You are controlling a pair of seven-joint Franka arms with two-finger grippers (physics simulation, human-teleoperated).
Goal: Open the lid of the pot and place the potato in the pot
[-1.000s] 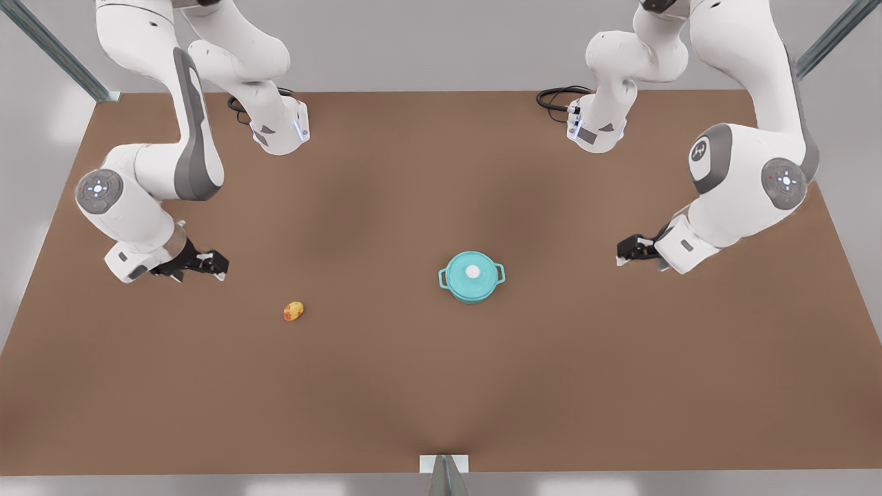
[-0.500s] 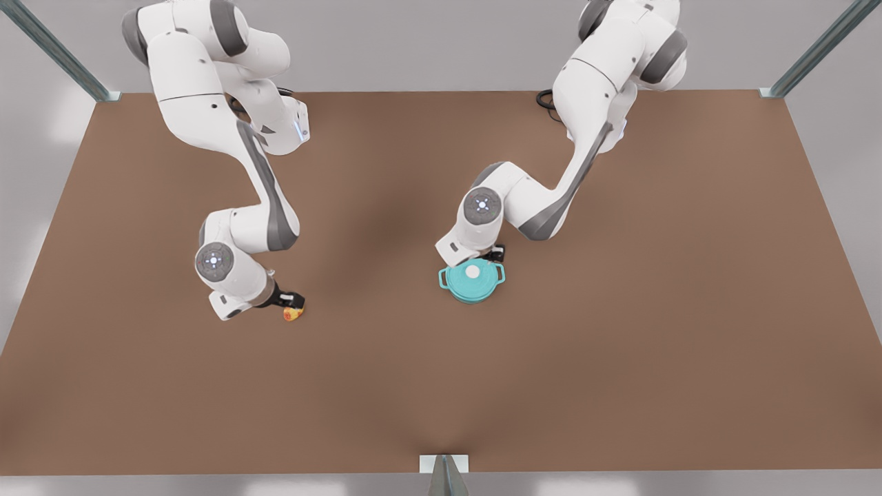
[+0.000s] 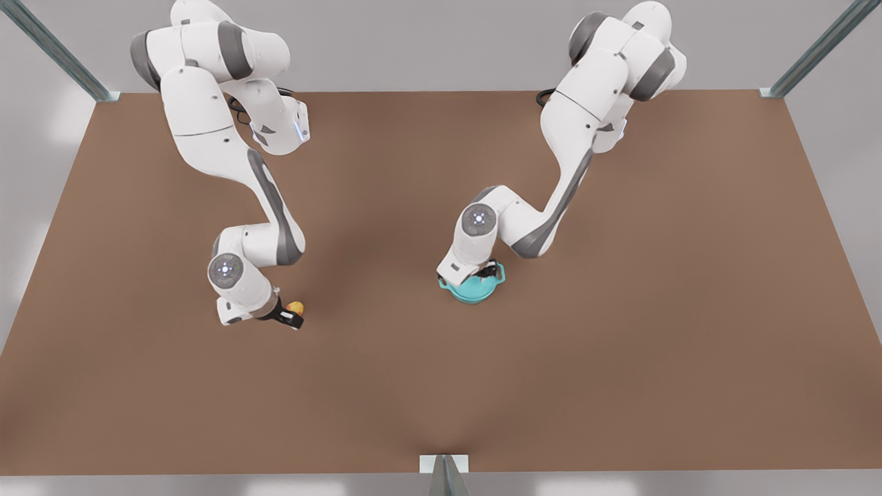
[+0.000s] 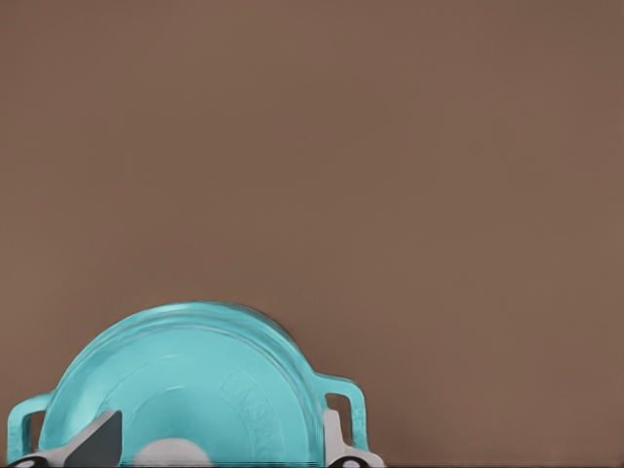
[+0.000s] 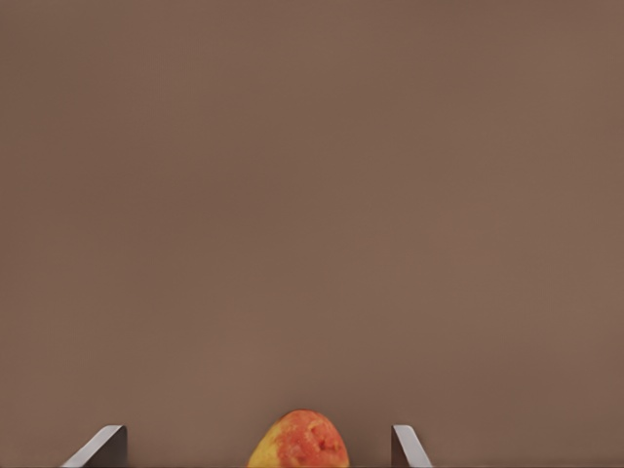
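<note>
Toward the bench's [image 3: 620, 386] near middle: right gripper [image 3: 292, 318] spread wide around the potato [image 3: 296, 306], fingertips [image 5: 102, 447] either side, not touching. Slightly farther back: teal pot [image 3: 475, 293], pot lid [image 4: 210, 380] on. Left gripper [image 3: 482, 274] directly over lid, fingers [image 4: 93, 444] apart, straddling the white knob [image 4: 174, 453].

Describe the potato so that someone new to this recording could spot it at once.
On the brown table, look toward the front view's left, where the right gripper reaches down. Between its open fingers, not yet gripped, lies the potato, a small oval yellow-orange lump with a reddish patch. It is far smaller than the round teal pot under the left gripper.
</note>
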